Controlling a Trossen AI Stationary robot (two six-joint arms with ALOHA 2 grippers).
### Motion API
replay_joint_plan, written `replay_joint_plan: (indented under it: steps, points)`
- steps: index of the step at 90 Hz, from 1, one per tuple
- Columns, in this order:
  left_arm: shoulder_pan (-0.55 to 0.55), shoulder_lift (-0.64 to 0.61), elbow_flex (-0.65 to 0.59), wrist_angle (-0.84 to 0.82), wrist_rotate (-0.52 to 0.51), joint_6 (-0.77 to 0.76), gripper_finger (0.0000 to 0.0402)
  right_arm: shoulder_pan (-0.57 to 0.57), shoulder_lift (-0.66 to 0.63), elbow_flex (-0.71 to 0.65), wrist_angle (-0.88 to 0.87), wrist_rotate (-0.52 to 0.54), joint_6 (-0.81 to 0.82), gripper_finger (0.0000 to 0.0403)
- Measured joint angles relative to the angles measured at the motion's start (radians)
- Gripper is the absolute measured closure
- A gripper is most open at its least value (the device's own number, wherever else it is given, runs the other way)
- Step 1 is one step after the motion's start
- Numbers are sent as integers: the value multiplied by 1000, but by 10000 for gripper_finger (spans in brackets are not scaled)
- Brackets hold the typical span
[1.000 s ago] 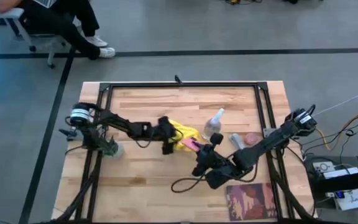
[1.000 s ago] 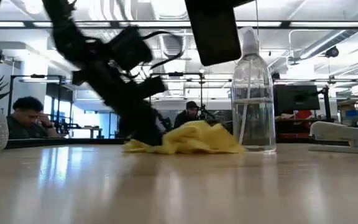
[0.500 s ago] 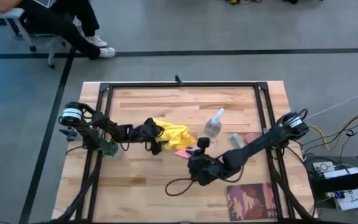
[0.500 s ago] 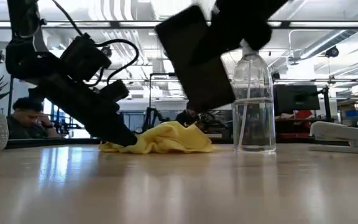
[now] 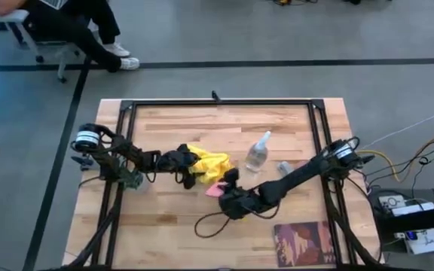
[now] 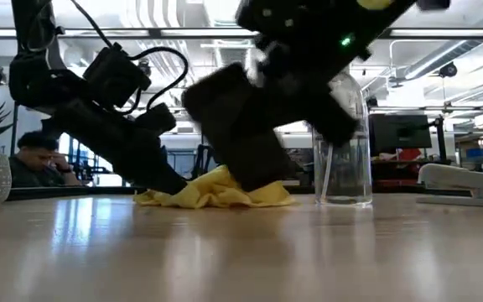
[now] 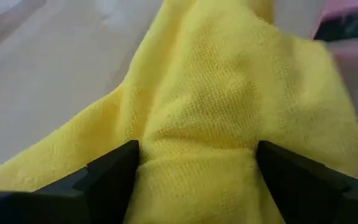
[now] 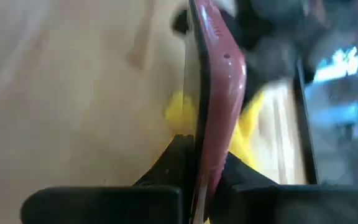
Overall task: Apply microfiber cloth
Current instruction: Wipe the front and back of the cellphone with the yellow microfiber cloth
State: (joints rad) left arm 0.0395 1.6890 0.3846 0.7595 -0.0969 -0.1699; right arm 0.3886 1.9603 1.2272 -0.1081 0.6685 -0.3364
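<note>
The yellow microfiber cloth (image 5: 211, 162) lies bunched on the wooden table, left of centre, and shows in the low view as cloth (image 6: 218, 191). My left gripper (image 5: 187, 162) is low at the cloth's left side, shut on it. My right gripper (image 5: 230, 194) is just near and right of the cloth, shut on a phone in a pink case (image 5: 216, 189). In the low view the phone (image 6: 240, 134) hangs tilted in front of the cloth, its dark face toward the camera. A clear spray bottle (image 5: 257, 153) stands right of the cloth. My left gripper pinches a bunched fold of the cloth (image 7: 194, 158) between its two fingers (image 7: 112, 169), coming at it low and slanting from the table's left. The rest of the cloth lies slack on the table. My right gripper pinches the phone across its thickness, one finger on the dark face and one on the pink back (image 8: 214, 163). The phone stands edge-on between the fingers and is tilted, lower corner (image 6: 262, 179) close to the table; whether it touches I cannot tell.
A small potted plant (image 5: 135, 181) stands at the left by the left arm's base. A grey stapler (image 5: 285, 170) and a dark red book (image 5: 304, 243) lie at the right and near right. A black cable (image 5: 209, 222) on the right arm loops in the air near the right gripper.
My left gripper has drawn the cloth toward the table's left edge, then held still. My right gripper has carried the phone left and down toward the cloth; the phone has tipped over from hanging high to slanting low in front of the cloth.
</note>
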Motion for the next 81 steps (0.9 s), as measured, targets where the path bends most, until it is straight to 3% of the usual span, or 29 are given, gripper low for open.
replay_joint_plan:
  steps: [15,30,41,53,73,81]
  points:
    - [0,7,51,-6,128,3,92,-10,73,12,27,35,-100,400]
    - [0,4,100,-2,214,31,93,-9,127,11,38,164,-173,400]
    - [-1,-2,140,-8,317,43,110,-9,146,20,43,193,-210,400]
    - [-4,-8,177,-16,449,56,182,-9,153,22,48,194,-230,400]
    - [-5,-34,198,-28,676,39,356,-8,152,29,47,208,-261,400]
    - [1,-74,184,-30,698,49,392,-6,152,29,48,211,-267,400]
